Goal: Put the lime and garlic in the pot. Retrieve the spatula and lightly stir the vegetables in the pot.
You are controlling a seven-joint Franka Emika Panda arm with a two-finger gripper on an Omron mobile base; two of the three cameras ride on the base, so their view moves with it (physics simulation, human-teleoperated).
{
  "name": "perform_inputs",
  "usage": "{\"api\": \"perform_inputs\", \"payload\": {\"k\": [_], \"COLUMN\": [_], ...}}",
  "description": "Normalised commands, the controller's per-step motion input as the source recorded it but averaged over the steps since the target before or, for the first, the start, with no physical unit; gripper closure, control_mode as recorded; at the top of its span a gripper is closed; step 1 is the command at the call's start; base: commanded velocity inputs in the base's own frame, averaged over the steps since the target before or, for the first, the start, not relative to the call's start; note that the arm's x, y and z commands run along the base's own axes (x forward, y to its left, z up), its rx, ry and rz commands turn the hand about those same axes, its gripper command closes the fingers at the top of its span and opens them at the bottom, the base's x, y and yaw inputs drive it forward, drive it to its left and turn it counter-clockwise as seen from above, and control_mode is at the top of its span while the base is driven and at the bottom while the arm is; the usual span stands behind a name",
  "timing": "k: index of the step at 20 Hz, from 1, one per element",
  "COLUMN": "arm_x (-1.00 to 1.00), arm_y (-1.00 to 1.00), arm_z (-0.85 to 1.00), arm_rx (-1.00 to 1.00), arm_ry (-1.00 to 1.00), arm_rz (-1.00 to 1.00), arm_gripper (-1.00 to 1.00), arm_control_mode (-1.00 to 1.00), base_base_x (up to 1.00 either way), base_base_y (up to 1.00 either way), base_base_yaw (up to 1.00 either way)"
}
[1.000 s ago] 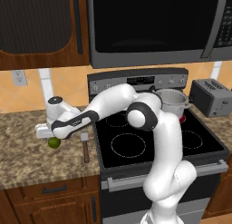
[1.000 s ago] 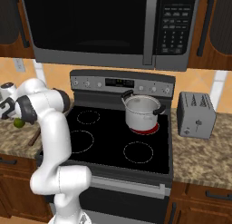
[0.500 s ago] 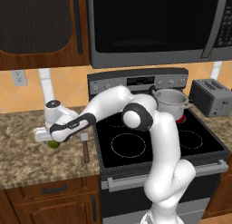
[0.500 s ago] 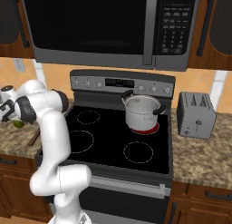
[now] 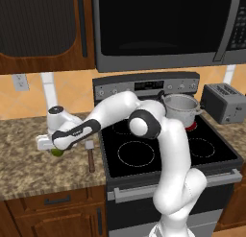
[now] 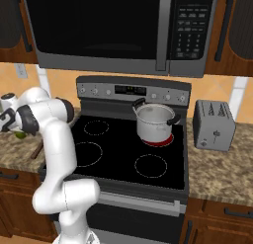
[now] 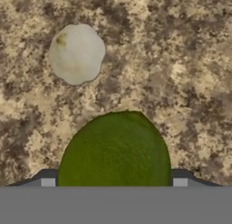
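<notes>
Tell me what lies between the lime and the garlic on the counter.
Nothing: the hand view shows bare granite counter between the lime and the garlic.

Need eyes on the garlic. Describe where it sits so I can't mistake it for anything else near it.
Start at the black stove and move to the granite counter on its left, where the gripper reaches down. The garlic lies on bare stone just beyond the lime, apart from it. It is the pale off-white lumpy bulb; the lime is green and larger.
</notes>
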Motion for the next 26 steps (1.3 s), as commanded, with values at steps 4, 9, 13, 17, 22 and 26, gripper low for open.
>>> {"api": "perform_inputs", "payload": {"k": [4,9,13,17,22,26], "arm_x": [0.0,-0.15,-0.66,-0.45,-0.34,-0.35], "arm_y": [-0.4,-0.97,-1.0,-1.0,-1.0,-1.0], "arm_z": [0.8,0.76,0.29,0.0,0.03,0.0], "arm_rx": [0.0,0.0,0.0,0.02,0.13,0.12], "arm_ry": [-0.06,0.0,-0.06,-0.02,-0.04,-0.04], "arm_rz": [-0.13,-0.17,-0.09,0.1,0.11,0.12], "arm_gripper": [1.0,1.0,1.0,1.0,1.0,1.0], "arm_control_mode": [-1.0,-1.0,-1.0,-1.0,-1.0,-1.0], "base_base_x": [0.0,0.0,0.0,0.0,0.0,0.0], "base_base_y": [0.0,0.0,0.0,0.0,0.0,0.0], "base_base_yaw": [0.0,0.0,0.0,0.0,0.0,0.0]}}
